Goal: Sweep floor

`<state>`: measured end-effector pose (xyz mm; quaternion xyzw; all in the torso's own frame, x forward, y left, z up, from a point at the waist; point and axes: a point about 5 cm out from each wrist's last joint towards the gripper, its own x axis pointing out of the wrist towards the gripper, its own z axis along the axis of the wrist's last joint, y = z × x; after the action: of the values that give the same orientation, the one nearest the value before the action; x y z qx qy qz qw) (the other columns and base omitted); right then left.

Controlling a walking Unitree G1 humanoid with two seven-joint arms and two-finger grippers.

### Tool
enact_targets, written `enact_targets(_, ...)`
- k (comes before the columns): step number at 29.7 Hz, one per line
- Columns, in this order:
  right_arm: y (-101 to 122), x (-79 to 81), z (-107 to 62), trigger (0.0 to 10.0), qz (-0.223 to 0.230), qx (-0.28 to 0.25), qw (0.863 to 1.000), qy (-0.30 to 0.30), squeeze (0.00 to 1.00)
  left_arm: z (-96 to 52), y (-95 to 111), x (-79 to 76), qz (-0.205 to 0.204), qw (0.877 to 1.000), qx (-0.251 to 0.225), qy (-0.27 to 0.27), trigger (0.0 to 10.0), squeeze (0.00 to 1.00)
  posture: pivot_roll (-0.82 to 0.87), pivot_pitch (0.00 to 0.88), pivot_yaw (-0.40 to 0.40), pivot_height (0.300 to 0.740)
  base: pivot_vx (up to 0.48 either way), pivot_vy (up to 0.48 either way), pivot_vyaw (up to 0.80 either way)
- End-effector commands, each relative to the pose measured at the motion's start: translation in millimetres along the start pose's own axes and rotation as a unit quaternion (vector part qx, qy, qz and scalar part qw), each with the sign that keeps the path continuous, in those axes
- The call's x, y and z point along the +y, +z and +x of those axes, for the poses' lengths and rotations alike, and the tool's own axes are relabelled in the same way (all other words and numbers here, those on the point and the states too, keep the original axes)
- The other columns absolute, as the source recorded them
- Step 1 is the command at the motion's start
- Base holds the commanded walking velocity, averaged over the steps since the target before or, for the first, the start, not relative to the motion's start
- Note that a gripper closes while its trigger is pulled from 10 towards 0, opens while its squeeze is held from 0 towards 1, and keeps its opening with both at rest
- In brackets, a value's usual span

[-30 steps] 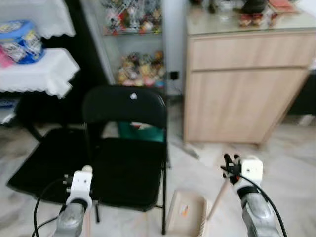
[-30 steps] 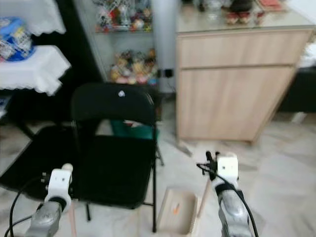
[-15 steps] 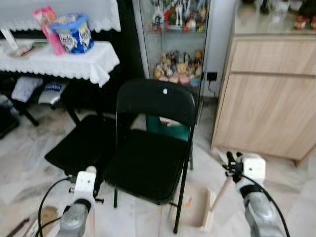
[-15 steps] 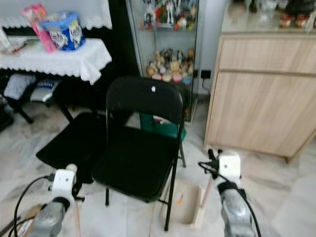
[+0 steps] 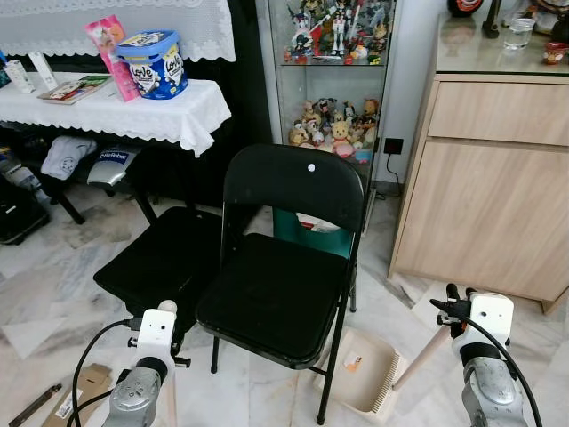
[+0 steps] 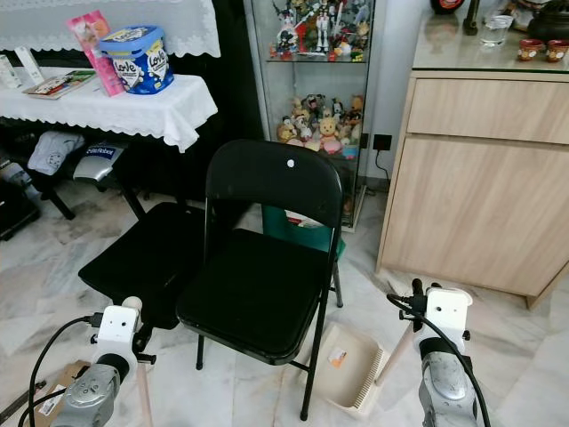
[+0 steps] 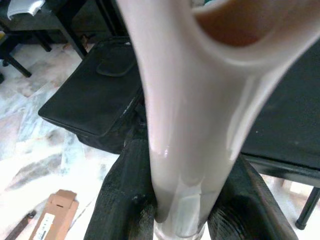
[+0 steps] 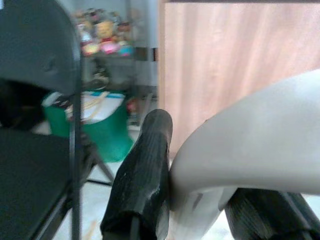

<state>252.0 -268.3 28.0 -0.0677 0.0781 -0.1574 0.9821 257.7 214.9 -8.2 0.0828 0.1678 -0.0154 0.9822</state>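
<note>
Left eye view: a black folding chair (image 5: 289,267) blocks the marble floor (image 5: 53,294); the beige dustpan (image 5: 364,382) lies just beside its front leg, a wooden cabinet (image 5: 480,196) behind.

Left wrist view: the left gripper (image 7: 182,220) clamps a pale broom handle (image 7: 185,125).

Right wrist view: the right gripper (image 8: 200,200) clamps the dustpan handle (image 8: 250,155).

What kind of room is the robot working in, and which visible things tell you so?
Most likely a living room in a home: a glass display cabinet full of figurines and soft toys, a wooden sideboard, a table with a lace cloth, and a marble floor.
</note>
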Motion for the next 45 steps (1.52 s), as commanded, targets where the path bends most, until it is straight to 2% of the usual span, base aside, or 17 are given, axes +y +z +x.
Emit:
enact_targets(1, -18.3, -17.0, -9.1, 10.0, -0.037, 0.050, 0.998, -0.027, 0.00, -1.0, -1.3, 5.6, 0.017, 1.000, 0.007, -0.001, 10.0, 0.00, -0.14, 0.000, 0.137, 0.740, 0.000, 0.000, 0.00)
enact_targets(7, 8.4, -21.9, -4.3, 10.0, -0.022, -0.006, 0.999, -0.040, 0.00, 0.5, 1.6, 6.3, 0.017, 1.000, 0.001, -0.002, 10.0, 0.00, -0.15, 0.000, 0.142, 0.740, 0.000, 0.000, 0.00)
enact_targets(8, 19.6, -22.2, -4.1, 10.0, -0.023, -0.030, 0.998, -0.041, 0.00, 1.1, 2.6, 6.5, 0.017, 1.000, 0.000, -0.001, 10.0, 0.00, -0.15, 0.000, 0.142, 0.740, 0.000, 0.000, 0.00)
enact_targets(9, 19.6, -22.2, -4.1, 10.0, -0.023, -0.030, 0.998, -0.041, 0.00, 1.1, 2.6, 6.5, 0.017, 1.000, 0.000, -0.001, 10.0, 0.00, -0.15, 0.000, 0.142, 0.740, 0.000, 0.000, 0.00)
enact_targets(10, 35.9, -23.7, -5.8, 10.0, -0.025, -0.062, 0.996, -0.052, 0.00, 2.3, 4.4, 6.4, 0.016, 1.000, -0.002, -0.002, 10.0, 0.00, -0.15, 0.000, 0.143, 0.740, 0.000, 0.000, 0.00)
enact_targets(12, 46.7, -24.9, -8.5, 10.0, -0.023, -0.085, 0.994, -0.061, 0.00, 3.4, 5.8, 5.7, 0.015, 1.000, -0.004, -0.002, 10.0, 0.00, -0.16, 0.000, 0.143, 0.740, 0.000, 0.000, 0.00)
enact_targets(15, 59.3, -18.9, -13.2, 10.0, -0.006, -0.113, 0.992, -0.050, 0.00, 5.3, 8.6, 3.1, 0.011, 1.000, -0.009, -0.004, 10.0, 0.00, -0.16, 0.000, 0.144, 0.740, 0.000, 0.000, 0.00)
enact_targets(16, 64.2, -11.1, -15.3, 10.0, 0.003, -0.123, 0.992, -0.028, 0.00, 6.7, 11.2, 1.1, 0.005, 1.000, -0.015, -0.005, 10.0, 0.00, -0.17, 0.000, 0.143, 0.740, 0.000, 0.000, 0.00)
enact_targets(25, 54.9, 11.0, -20.6, 10.0, 0.014, -0.097, 0.995, 0.005, 0.00, 8.3, 15.6, -3.3, -0.011, 0.999, -0.030, 0.000, 10.0, 0.00, -0.15, 0.000, 0.129, 0.740, 0.000, 0.000, 0.15)
enact_targets(32, 56.6, 7.7, -23.5, 10.0, 0.023, -0.090, 0.996, -0.001, 0.00, 8.2, 15.6, -4.4, -0.009, 0.999, -0.031, -0.003, 10.0, 0.00, -0.15, 0.000, 0.130, 0.740, 0.000, 0.000, 0.56)
enact_targets(44, 53.7, -4.2, -24.8, 10.0, 0.012, -0.076, 0.997, -0.026, 0.00, 8.3, 15.6, -7.9, -0.005, 0.999, -0.033, -0.013, 10.0, 0.00, -0.16, 0.000, 0.133, 0.740, 0.000, 0.000, 0.00)
enact_targets(45, 50.8, -12.4, -23.6, 10.0, -0.003, -0.062, 0.997, -0.055, 0.00, 8.1, 15.5, -8.2, -0.001, 0.999, -0.033, -0.015, 10.0, 0.00, -0.16, 0.000, 0.133, 0.740, 0.000, 0.000, 0.00)
